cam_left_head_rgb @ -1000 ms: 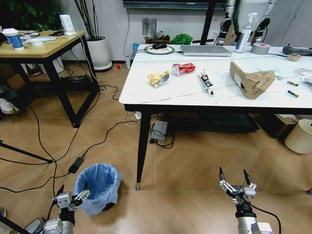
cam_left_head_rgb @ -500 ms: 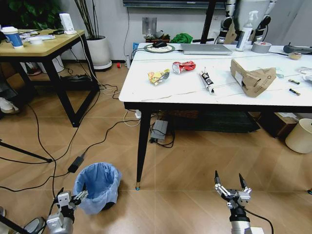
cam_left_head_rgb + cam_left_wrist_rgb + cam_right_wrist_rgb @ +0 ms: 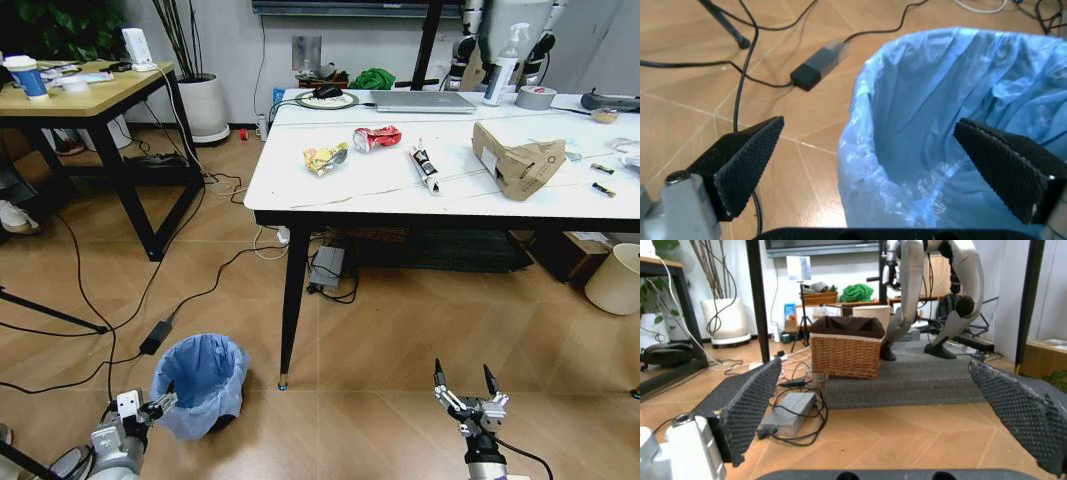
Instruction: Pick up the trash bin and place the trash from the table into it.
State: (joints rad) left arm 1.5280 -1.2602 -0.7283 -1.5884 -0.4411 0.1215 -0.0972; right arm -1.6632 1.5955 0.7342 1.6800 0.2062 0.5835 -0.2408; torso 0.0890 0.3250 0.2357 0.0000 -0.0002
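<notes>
bin point(image 3: 203, 383): round, crinkled blue liner, on wood floor by table point(image 3: 300, 190) leg | left gripper point(image 3: 143, 409): jaws apart at bin rim | right gripper point(image 3: 463, 388): jaws apart, well right of bin

We find even, bright indoor light throughout. The table point(image 3: 440, 185) casts a soft shadow on the floor beneath. Both wrist views are sharp, with mild wide-angle bending at edges. No glare noted.

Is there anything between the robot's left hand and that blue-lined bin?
No: in the left wrist view, the open left hand reaches straight to the trash bin, nothing between.
</notes>
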